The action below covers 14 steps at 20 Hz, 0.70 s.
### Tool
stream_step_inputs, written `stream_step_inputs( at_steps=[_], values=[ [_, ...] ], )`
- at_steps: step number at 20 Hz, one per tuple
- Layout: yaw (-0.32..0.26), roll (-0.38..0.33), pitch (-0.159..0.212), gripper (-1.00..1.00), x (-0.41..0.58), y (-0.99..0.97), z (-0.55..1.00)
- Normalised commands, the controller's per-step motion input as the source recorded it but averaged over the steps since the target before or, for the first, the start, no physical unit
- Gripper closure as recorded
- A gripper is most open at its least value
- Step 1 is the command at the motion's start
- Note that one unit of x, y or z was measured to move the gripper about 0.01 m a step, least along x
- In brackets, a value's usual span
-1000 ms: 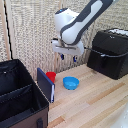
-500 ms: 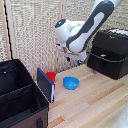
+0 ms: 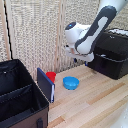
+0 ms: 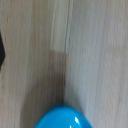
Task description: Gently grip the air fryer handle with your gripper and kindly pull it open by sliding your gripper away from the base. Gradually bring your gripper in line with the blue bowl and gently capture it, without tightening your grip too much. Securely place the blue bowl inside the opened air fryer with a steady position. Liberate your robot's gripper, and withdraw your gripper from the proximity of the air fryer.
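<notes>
The blue bowl (image 3: 70,83) sits on the wooden table, next to a small red cup. It also shows at the edge of the wrist view (image 4: 62,118). My gripper (image 3: 77,60) hangs in the air above and slightly behind the bowl, not touching it. Its fingers are wide open, and they do not appear in the wrist view. The black air fryer (image 3: 113,56) stands at the exterior view's right, just beyond the gripper. I cannot make out its handle, which lies behind or close to my arm.
A small red cup (image 3: 50,76) stands beside the bowl. A large black fabric case (image 3: 17,95) with a dark blue panel standing beside it (image 3: 45,85) fills the exterior view's left. A slatted screen stands behind the table (image 3: 95,107).
My arm has shifted a little toward the exterior view's right, nearer the air fryer. The bowl and the cup have not moved.
</notes>
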Motion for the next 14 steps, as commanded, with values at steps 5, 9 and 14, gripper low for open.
stream_step_inputs(
  at_steps=[5,9,14],
  values=[
    [0.074,-0.221,-0.069,-1.0,-0.081,-0.61,0.0],
    [0.108,-0.37,-0.077,-1.0,-0.125,-0.3,-0.08],
    [0.135,-0.375,-0.036,-1.0,-0.156,-0.18,-0.13]
  ],
)
